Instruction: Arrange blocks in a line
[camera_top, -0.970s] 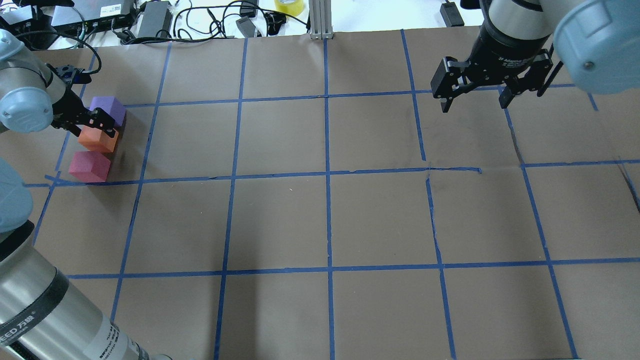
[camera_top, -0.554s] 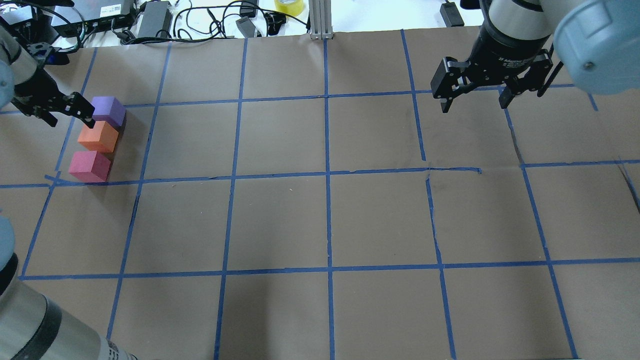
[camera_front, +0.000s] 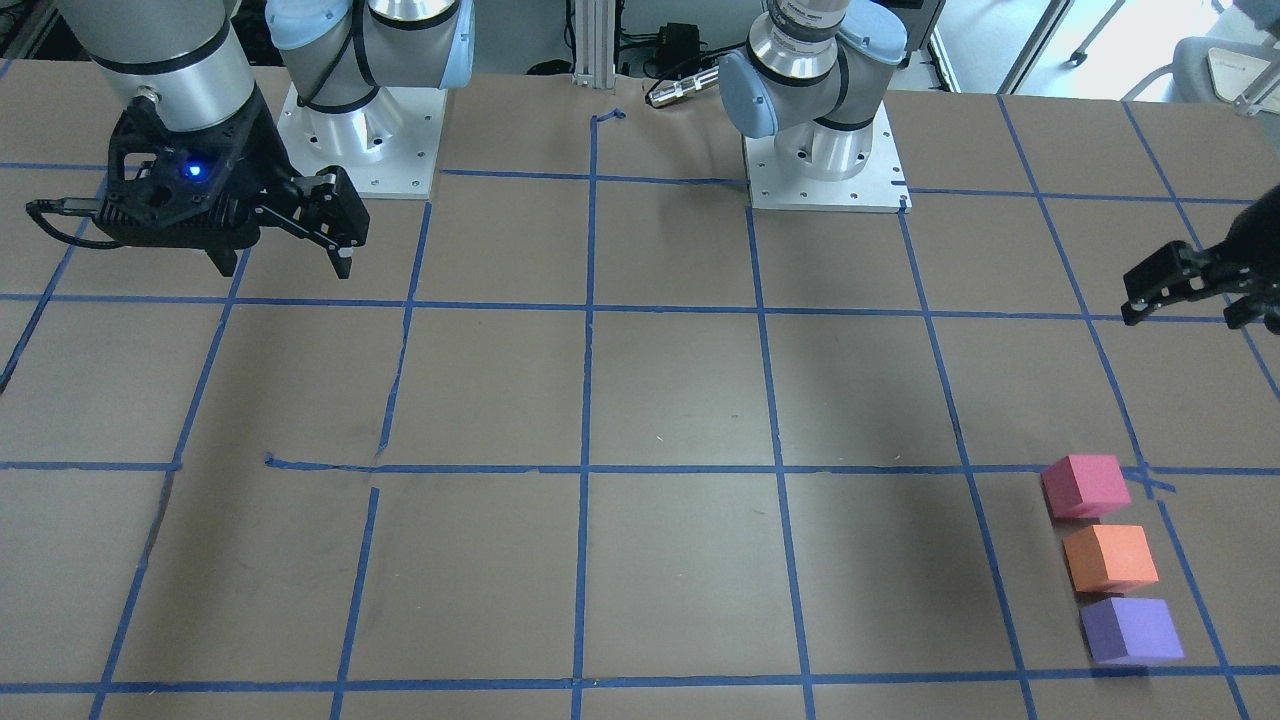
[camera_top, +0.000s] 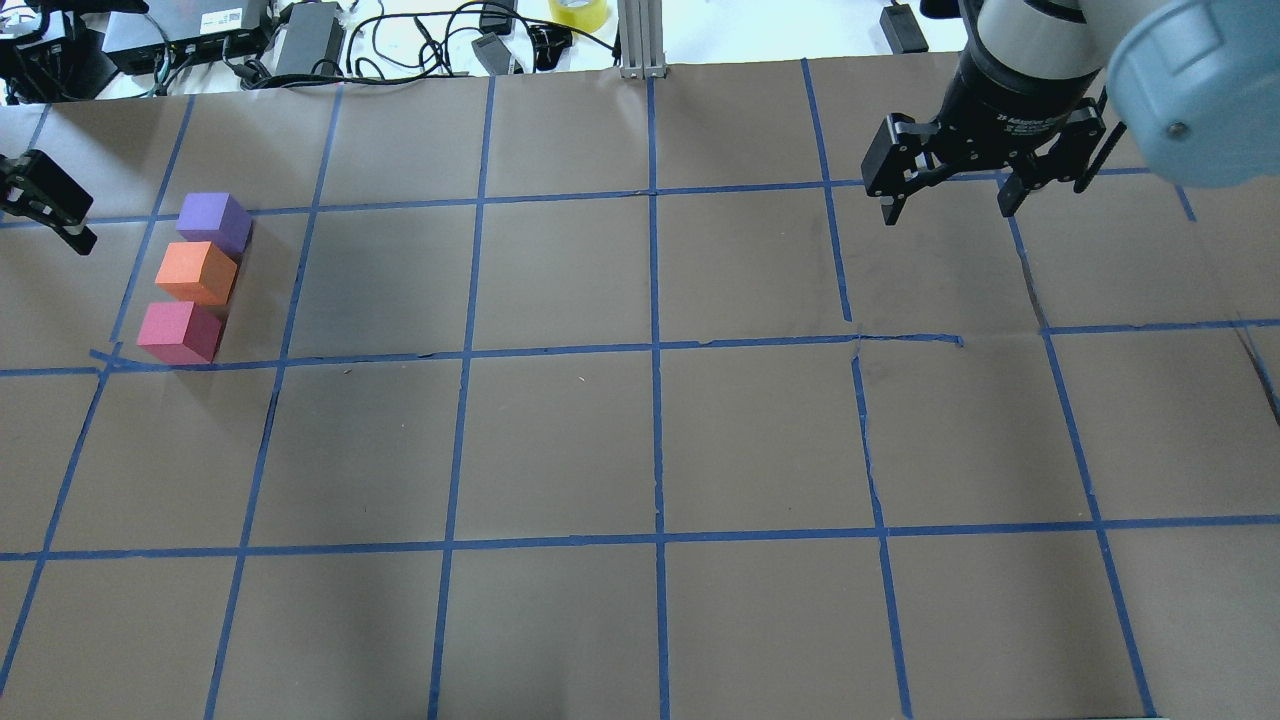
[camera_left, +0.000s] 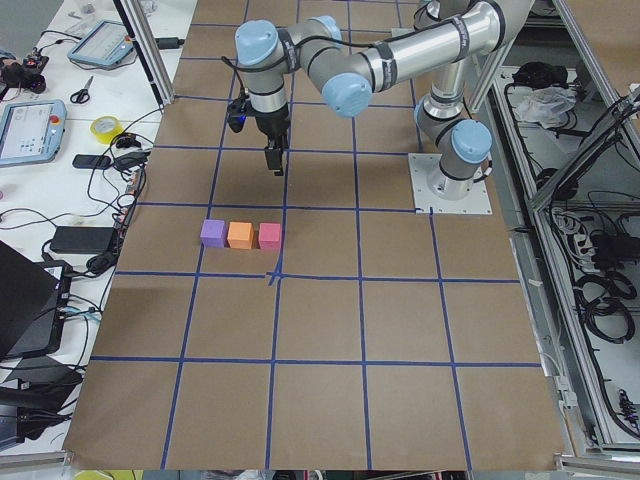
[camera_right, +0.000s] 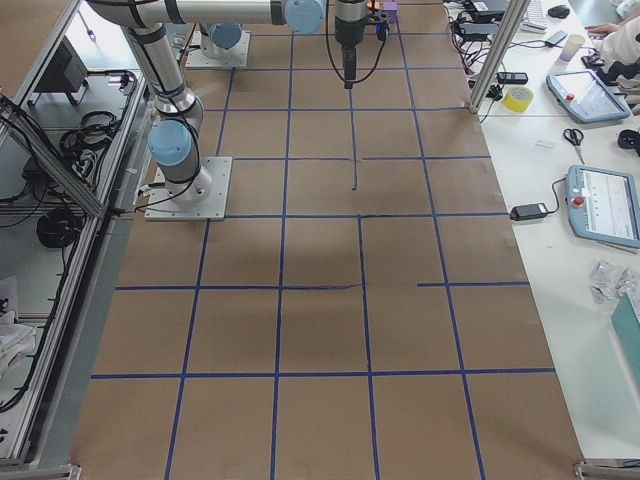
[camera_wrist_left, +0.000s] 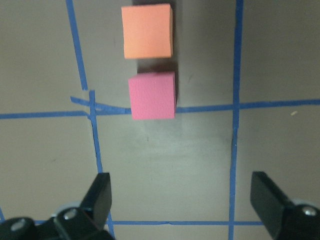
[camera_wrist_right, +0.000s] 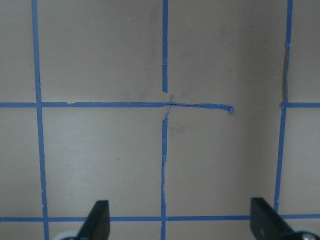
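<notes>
We find the three blocks standing in one row at the far left of the table (camera_top: 560, 440): the purple block (camera_top: 213, 222) farthest from the robot, the orange block (camera_top: 196, 273) in the middle, and the pink block (camera_top: 179, 332) nearest, its near edge on a blue tape line (camera_top: 330, 357). We judge the line to be made.

The left gripper (camera_wrist_left: 180, 177) hangs released and empty, jaws wide, off to the side of the row and clear of it. The right gripper (camera_top: 948, 205) is likewise spread and empty, well apart at the other end of the table.

Risks noted:
- A low sweep of the left arm across the row would knock the blocks. They look light and would likely slide at a graze.
- The row runs slightly askew, the orange block a little offset from the pink one. Any attempt to tidy it carries its own hazard: the blocks sit so close that a finger lowered between two would likely push the neighbour.
- The wrist view shows a dark sliver between orange and pink. We cannot tell whether it is a gap or a shadow.
- We see no hazard from the right arm where it hangs.
</notes>
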